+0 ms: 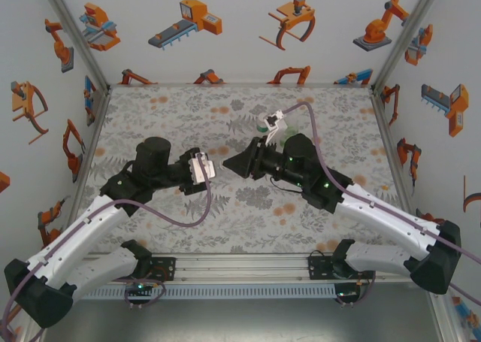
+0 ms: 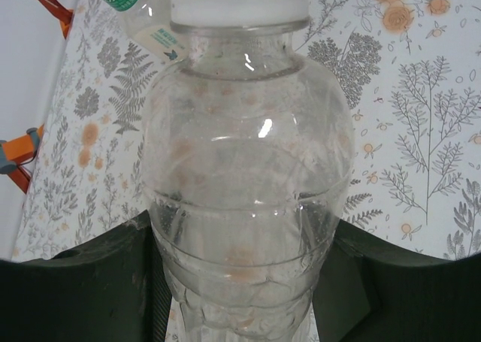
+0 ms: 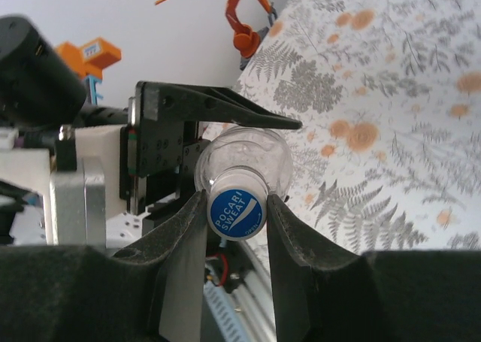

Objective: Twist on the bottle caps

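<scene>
Floral cloth [image 1: 165, 116] in grey and orange covers the table, and white walls [image 1: 240, 49] printed with orange cartoon robot arms close it in on the left, far and right sides. Near the middle of the table the two arms meet tip to tip. The left gripper [image 1: 201, 169] is closed narrowly around the body of a clear bottle [image 2: 244, 199], which lies sideways with its neck pointing right; dark fingers [image 2: 98, 282] press against both of its sides, and a white band circles the neck. The right gripper [image 3: 237, 207] is clamped tight on a blue cap [image 3: 237, 216] that sits on that bottle's mouth, one finger on each side of it. White letters on top of the cap read "POCARI SWEAT", with a smaller word beneath too tiny to read. Beyond the held bottle a second bottle [image 2: 139, 11] lies on the cloth, its green label bearing white Chinese characters I cannot make out.
</scene>
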Action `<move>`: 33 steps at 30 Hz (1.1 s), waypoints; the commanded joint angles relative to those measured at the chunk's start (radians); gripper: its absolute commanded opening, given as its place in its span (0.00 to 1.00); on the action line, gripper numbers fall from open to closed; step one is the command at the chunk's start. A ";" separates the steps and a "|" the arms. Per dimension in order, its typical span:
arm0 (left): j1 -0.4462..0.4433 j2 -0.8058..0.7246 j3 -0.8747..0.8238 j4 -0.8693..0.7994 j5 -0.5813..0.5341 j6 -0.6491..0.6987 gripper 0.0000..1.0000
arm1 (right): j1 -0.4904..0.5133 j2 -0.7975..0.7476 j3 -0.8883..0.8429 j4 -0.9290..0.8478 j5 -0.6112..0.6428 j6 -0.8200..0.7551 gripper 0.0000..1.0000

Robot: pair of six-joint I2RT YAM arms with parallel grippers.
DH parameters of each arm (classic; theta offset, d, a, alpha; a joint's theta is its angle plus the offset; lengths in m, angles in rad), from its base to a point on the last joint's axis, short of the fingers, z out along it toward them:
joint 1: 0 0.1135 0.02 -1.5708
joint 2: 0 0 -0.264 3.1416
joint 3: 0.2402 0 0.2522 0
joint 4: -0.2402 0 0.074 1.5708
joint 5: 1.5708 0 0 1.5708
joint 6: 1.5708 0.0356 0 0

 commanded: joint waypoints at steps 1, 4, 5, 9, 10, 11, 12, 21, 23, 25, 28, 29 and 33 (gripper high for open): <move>-0.011 0.002 0.011 0.066 0.033 -0.009 0.00 | 0.005 -0.005 0.036 -0.122 0.110 0.161 0.00; -0.012 0.006 0.013 0.064 0.042 -0.010 0.00 | 0.005 -0.009 0.037 -0.115 0.104 0.168 0.00; -0.012 0.006 0.013 0.065 0.043 -0.009 0.00 | 0.005 -0.006 0.044 -0.122 0.099 0.165 0.00; -0.012 0.007 0.012 0.065 0.050 -0.008 0.00 | 0.005 -0.002 0.065 -0.150 0.088 0.140 0.13; -0.012 0.006 0.013 0.064 0.055 -0.009 0.00 | 0.005 -0.005 0.066 -0.145 0.088 0.135 0.18; -0.011 0.007 0.013 0.063 0.059 -0.008 0.00 | 0.005 -0.008 0.063 -0.139 0.087 0.128 0.23; -0.012 0.006 0.013 0.062 0.064 -0.008 0.00 | 0.005 -0.010 0.057 -0.120 0.077 0.115 0.29; -0.012 0.008 0.018 0.049 0.111 0.002 0.00 | 0.005 -0.080 0.028 0.024 -0.060 -0.186 0.63; -0.013 0.005 0.018 0.047 0.121 0.005 0.00 | 0.005 -0.106 0.035 -0.026 -0.046 -0.299 0.64; -0.012 0.001 0.018 0.042 0.136 0.010 0.00 | 0.004 -0.134 0.027 -0.054 -0.054 -0.440 0.64; -0.011 0.001 0.019 0.031 0.172 0.021 0.00 | 0.005 -0.170 0.015 -0.085 -0.105 -0.645 0.62; -0.012 0.001 0.022 0.024 0.189 0.027 0.00 | 0.005 -0.179 0.010 -0.094 -0.137 -0.711 0.61; -0.013 0.009 0.032 -0.006 0.247 0.047 0.00 | 0.005 -0.199 0.031 -0.181 -0.290 -0.934 0.60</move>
